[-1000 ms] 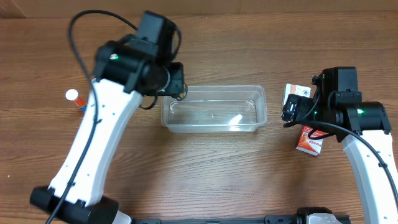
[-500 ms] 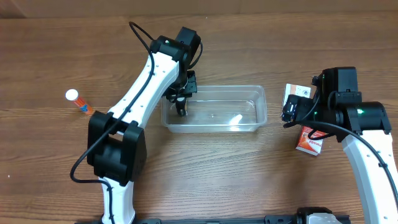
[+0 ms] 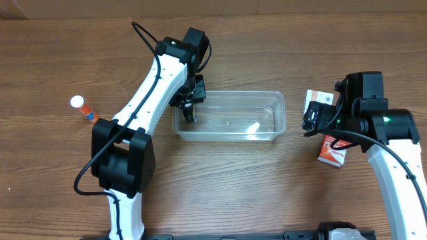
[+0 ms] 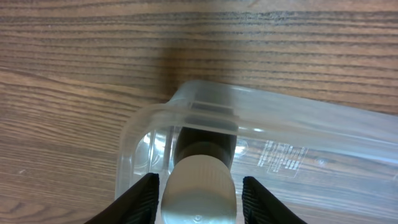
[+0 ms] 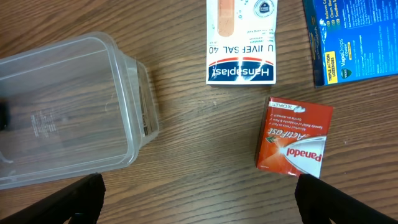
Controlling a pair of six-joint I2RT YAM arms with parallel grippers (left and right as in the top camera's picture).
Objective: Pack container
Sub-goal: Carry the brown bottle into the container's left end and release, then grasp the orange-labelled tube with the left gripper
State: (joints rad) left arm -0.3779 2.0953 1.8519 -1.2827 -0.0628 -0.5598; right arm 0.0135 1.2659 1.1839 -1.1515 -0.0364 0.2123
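Observation:
The clear plastic container (image 3: 267,137) lies in the middle of the table; it also shows in the left wrist view (image 4: 205,93) and the right wrist view (image 5: 118,56). My left gripper (image 3: 190,107) is opening around a dark bottle with a pale ribbed cap (image 4: 199,190), upright at the container's left end. Whether the bottle rests on the floor of the container I cannot tell. My right gripper (image 3: 312,121) is wide open and empty (image 5: 205,208), above bare table to the right of the container.
A Hansaplast box (image 5: 241,40), a red Panadol box (image 5: 292,146) and a blue box (image 5: 351,37) lie right of the container. An orange tube with a white cap (image 3: 83,107) lies far left. The Panadol box (image 3: 332,151) sits beside the right arm.
My left arm has lowered and brought the bottle from the container's back left corner down into its left end, then shifted slightly left. The right arm has not moved.

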